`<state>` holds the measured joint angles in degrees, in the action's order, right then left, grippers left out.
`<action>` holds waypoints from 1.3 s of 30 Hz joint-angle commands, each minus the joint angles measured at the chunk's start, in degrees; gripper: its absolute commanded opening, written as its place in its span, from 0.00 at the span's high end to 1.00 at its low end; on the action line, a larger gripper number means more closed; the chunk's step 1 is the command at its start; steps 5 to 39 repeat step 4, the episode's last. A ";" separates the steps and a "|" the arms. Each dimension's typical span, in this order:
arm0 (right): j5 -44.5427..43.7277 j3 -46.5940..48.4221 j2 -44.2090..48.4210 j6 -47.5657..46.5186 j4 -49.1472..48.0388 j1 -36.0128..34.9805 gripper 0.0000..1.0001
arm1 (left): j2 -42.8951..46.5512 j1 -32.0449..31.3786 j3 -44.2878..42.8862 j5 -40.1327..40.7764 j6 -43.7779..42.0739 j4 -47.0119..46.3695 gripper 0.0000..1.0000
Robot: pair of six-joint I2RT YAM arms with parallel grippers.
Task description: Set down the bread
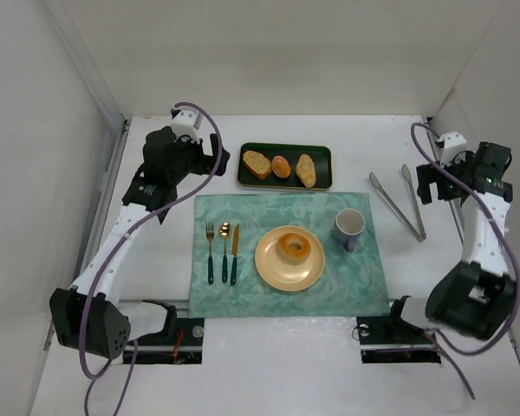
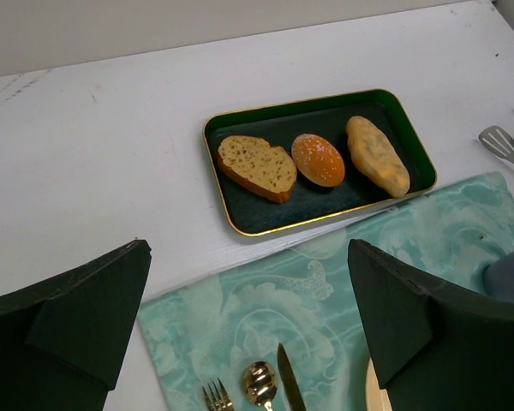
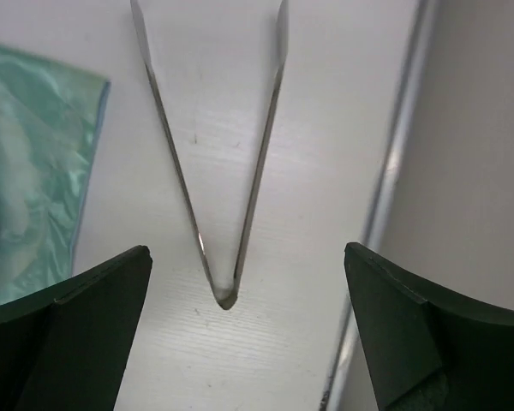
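The bread [image 1: 295,246] lies on a plate [image 1: 273,274], well apart from both grippers and between them, nearer the arm bases than either. The left gripper [image 2: 248,248] is spread wide and empty, off the bread's left. Just ahead of it sits a tray [image 2: 240,218] with a slice [image 2: 257,167] and two rolls. The right gripper [image 3: 246,253] is also spread and empty, over the tongs [image 3: 240,214], whose joined end shows between its fingers. A mug [image 1: 349,227] stands between plate and tongs.

The bread [image 1: 295,246], a golden-brown ring, lies flat on the plate [image 1: 269,269], between my left end effector [image 2: 247,248] and right end effector [image 3: 245,250], touching neither.
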<state>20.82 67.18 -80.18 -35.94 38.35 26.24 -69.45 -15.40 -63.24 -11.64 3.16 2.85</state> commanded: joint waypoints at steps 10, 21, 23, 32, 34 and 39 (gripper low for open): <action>2.21 -0.12 15.57 6.58 -4.50 0.30 0.01 | 3.71 -0.16 0.23 -1.46 -0.70 -1.80 0.00; 2.21 -0.12 15.57 6.58 -4.50 0.30 0.01 | 3.71 -0.16 0.23 -1.46 -0.70 -1.80 0.00; 2.21 -0.12 15.57 6.58 -4.50 0.30 0.01 | 3.71 -0.16 0.23 -1.46 -0.70 -1.80 0.00; 2.21 -0.12 15.57 6.58 -4.50 0.30 0.01 | 3.71 -0.16 0.23 -1.46 -0.70 -1.80 0.00; 2.21 -0.12 15.57 6.58 -4.50 0.30 0.01 | 3.71 -0.16 0.23 -1.46 -0.70 -1.80 0.00; 2.21 -0.12 15.57 6.58 -4.50 0.30 0.01 | 3.71 -0.16 0.23 -1.46 -0.70 -1.80 0.00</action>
